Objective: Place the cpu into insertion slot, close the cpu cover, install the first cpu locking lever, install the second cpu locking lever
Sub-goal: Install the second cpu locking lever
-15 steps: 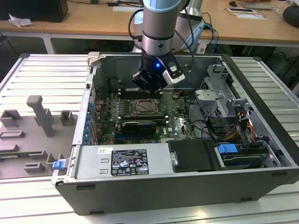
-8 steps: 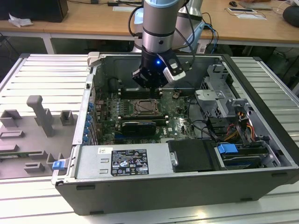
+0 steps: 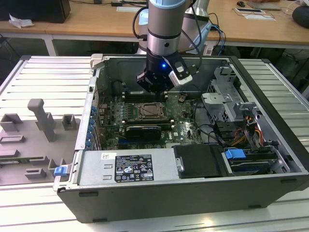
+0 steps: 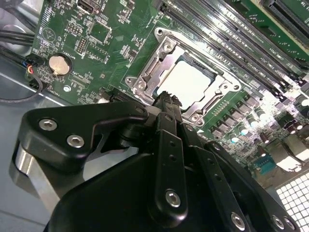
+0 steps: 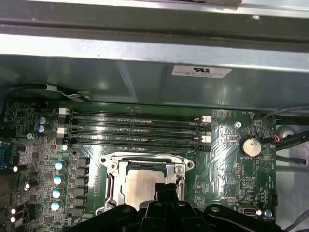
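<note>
The cpu (image 4: 186, 82) (image 5: 142, 188), pale and silvery, lies flat in the insertion slot (image 3: 152, 112) on the green board inside the open computer case. The cpu cover (image 4: 159, 53) (image 5: 113, 166), a silvery frame, lies down around it with the chip showing through its square opening. My gripper (image 3: 155, 89) (image 4: 166, 98) (image 5: 166, 189) hangs just above the slot, over the cpu's edge. Its black fingers are shut together with nothing between them. I cannot tell how the thin locking levers at the slot's sides stand.
Long black memory slots (image 5: 135, 128) (image 4: 231, 29) run beside the socket toward the case wall (image 5: 145, 77). A coin battery (image 5: 250, 145), a black card (image 3: 143, 130), the power supply (image 3: 125, 166), a drive cage (image 3: 224, 101) and cables (image 3: 241, 130) surround it. Grey fixtures (image 3: 38, 125) stand outside the case.
</note>
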`<act>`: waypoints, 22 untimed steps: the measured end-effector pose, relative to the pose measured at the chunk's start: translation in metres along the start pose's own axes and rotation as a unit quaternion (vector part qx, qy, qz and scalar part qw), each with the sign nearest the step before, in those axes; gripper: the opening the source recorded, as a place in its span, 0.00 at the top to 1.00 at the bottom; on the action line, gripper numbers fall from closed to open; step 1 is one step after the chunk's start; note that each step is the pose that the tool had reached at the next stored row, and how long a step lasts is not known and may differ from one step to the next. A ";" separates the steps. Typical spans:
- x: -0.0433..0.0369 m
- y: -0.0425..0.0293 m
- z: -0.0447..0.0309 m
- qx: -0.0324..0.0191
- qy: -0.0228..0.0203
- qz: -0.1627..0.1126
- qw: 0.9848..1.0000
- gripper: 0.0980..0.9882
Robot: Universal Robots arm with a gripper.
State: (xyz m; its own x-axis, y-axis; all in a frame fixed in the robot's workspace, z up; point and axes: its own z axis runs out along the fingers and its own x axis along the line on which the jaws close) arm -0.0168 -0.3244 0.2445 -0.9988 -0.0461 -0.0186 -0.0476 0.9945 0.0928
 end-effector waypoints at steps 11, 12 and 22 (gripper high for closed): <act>0.0004 -0.0084 -0.0008 0.000 0.000 0.000 1.000 0.99; 0.0004 -0.0084 -0.0018 0.000 0.000 0.000 1.000 0.99; 0.0003 -0.0089 -0.0126 0.000 0.000 0.000 1.000 0.99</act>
State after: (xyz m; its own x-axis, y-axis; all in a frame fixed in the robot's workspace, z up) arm -0.0168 -0.3344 0.2562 -0.9988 -0.0461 -0.0185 -0.0476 0.9946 0.0921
